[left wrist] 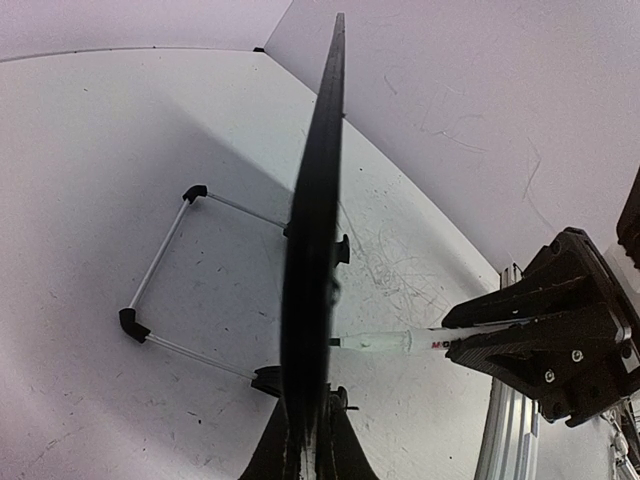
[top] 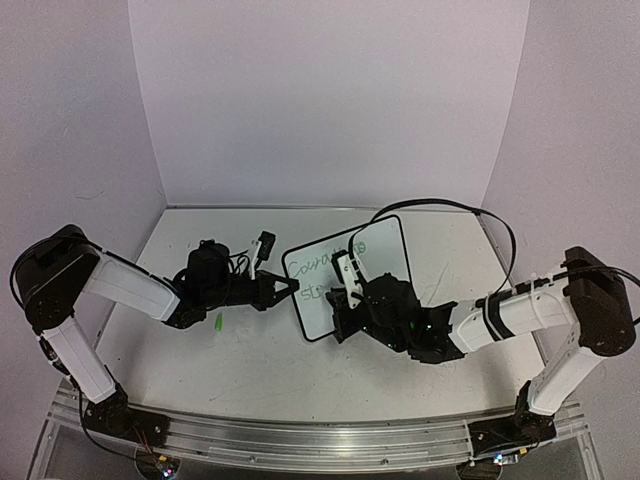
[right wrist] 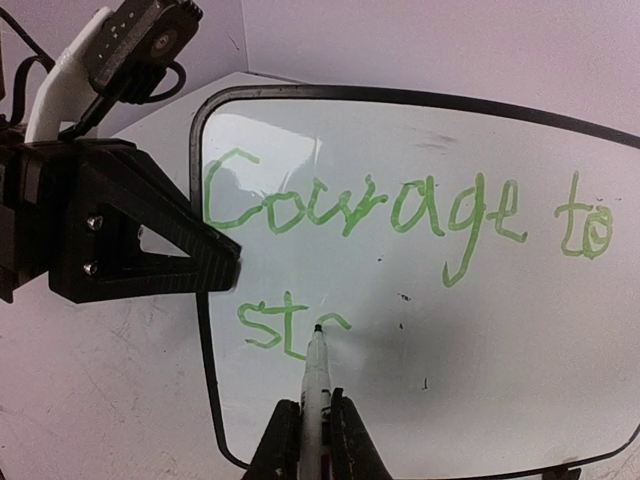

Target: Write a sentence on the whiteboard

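Observation:
The whiteboard stands tilted mid-table on its wire stand. My left gripper is shut on the board's left edge; in the left wrist view the whiteboard runs edge-on up from between that gripper's fingers. My right gripper is shut on a white marker, whose tip touches the whiteboard. The sentence is in green: "Courage to" on the top line, and below it "st" plus a part-drawn letter at the marker tip. From the left wrist the marker meets the board's face at a right angle.
A green marker cap lies on the table under the left arm. The board's wire stand with black feet reaches out behind it. A black cable loops past the board's right side. An aluminium rail lines the near edge.

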Controlling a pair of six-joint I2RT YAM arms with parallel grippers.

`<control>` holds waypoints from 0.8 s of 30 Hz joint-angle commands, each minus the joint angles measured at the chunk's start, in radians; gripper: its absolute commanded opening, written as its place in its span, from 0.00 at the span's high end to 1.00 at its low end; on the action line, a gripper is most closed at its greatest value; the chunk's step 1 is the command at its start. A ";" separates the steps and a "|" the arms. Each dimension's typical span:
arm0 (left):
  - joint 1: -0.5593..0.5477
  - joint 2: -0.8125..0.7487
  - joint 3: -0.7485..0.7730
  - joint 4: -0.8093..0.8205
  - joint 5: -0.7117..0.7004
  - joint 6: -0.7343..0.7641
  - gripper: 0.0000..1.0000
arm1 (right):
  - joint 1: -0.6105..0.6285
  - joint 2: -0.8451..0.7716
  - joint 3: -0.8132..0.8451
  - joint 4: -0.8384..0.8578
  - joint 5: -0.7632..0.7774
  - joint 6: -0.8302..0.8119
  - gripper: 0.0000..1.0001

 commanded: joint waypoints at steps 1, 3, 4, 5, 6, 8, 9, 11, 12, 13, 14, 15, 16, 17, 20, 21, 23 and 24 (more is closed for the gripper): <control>0.000 -0.018 0.003 -0.056 -0.035 0.051 1.00 | -0.005 0.011 -0.002 -0.021 0.007 0.024 1.00; 0.001 -0.017 0.002 -0.056 -0.035 0.050 1.00 | -0.005 0.011 0.000 -0.024 0.009 0.022 1.00; 0.001 -0.018 0.001 -0.056 -0.035 0.050 1.00 | -0.005 0.011 0.000 -0.026 0.009 0.021 1.00; 0.001 -0.019 0.000 -0.056 -0.036 0.050 1.00 | -0.005 0.011 0.001 -0.028 0.009 0.021 1.00; 0.000 -0.020 -0.001 -0.056 -0.036 0.050 1.00 | -0.005 0.012 0.001 -0.031 0.007 0.020 1.00; 0.001 -0.020 -0.002 -0.056 -0.038 0.050 1.00 | -0.006 0.014 -0.001 -0.036 0.006 0.020 1.00; 0.001 -0.020 -0.002 -0.056 -0.038 0.050 1.00 | -0.006 0.014 -0.002 -0.037 0.004 0.021 1.00; 0.001 -0.019 0.000 -0.056 -0.038 0.050 1.00 | -0.005 0.017 -0.002 -0.041 0.003 0.022 1.00; 0.000 -0.020 0.000 -0.056 -0.038 0.051 1.00 | -0.006 0.017 -0.002 -0.045 0.003 0.023 1.00; 0.001 -0.019 0.000 -0.056 -0.038 0.051 1.00 | -0.006 0.017 -0.002 -0.048 0.004 0.024 1.00; 0.001 -0.019 0.000 -0.055 -0.038 0.052 1.00 | -0.006 0.017 -0.002 -0.051 0.005 0.026 1.00; 0.001 -0.019 0.000 -0.055 -0.038 0.052 1.00 | -0.006 0.017 -0.003 -0.053 0.007 0.028 1.00; 0.000 -0.019 0.000 -0.055 -0.038 0.052 1.00 | -0.005 0.017 -0.004 -0.055 0.009 0.029 1.00; 0.001 -0.020 0.000 -0.055 -0.038 0.051 1.00 | -0.005 0.017 -0.004 -0.057 0.010 0.029 1.00; 0.001 -0.019 0.000 -0.056 -0.038 0.050 1.00 | -0.006 0.016 -0.002 -0.061 0.014 0.027 1.00; 0.001 -0.019 0.000 -0.055 -0.038 0.050 1.00 | -0.005 0.015 -0.002 -0.063 0.016 0.028 1.00; 0.001 -0.021 -0.002 -0.056 -0.038 0.050 1.00 | -0.006 0.012 -0.002 -0.063 0.023 0.024 1.00; 0.001 -0.021 -0.002 -0.056 -0.039 0.050 1.00 | -0.006 0.011 -0.002 -0.064 0.025 0.021 1.00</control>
